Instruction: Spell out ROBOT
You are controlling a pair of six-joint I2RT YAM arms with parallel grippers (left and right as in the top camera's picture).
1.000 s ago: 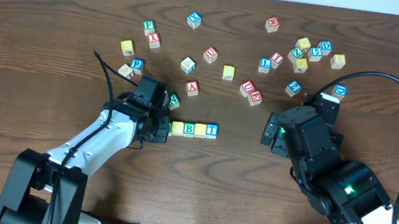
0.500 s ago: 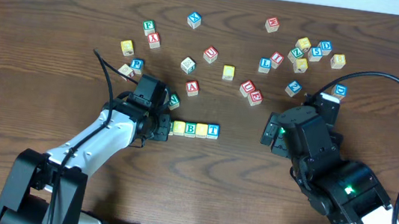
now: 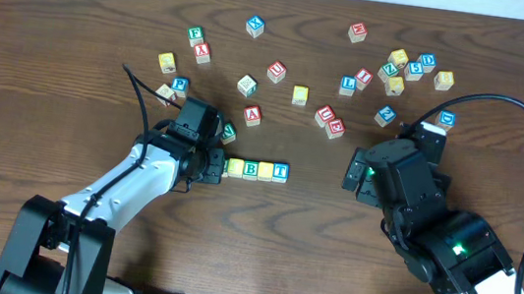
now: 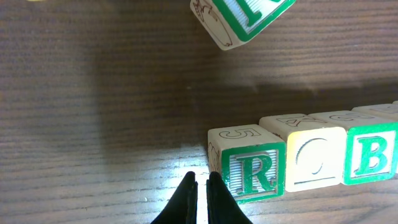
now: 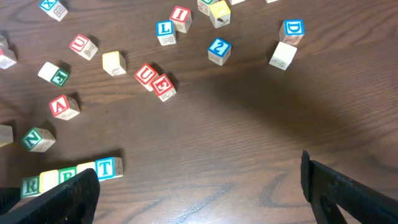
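Wood table (image 3: 80, 8), ROBOT cube row (image 3: 257, 170), green-yellow-blue faces; left tool (image 4: 198, 186) pinched empty, right tool (image 5: 198, 180) agape.

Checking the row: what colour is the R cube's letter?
Green; the R cube shows best in left wrist view.

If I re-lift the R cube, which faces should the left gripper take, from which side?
Grip the R cube by its near and far faces, coming down from above. Its right face looks flush against the yellow cube, leaving no finger room there. The left gripper, shut beside its left face, must open first.
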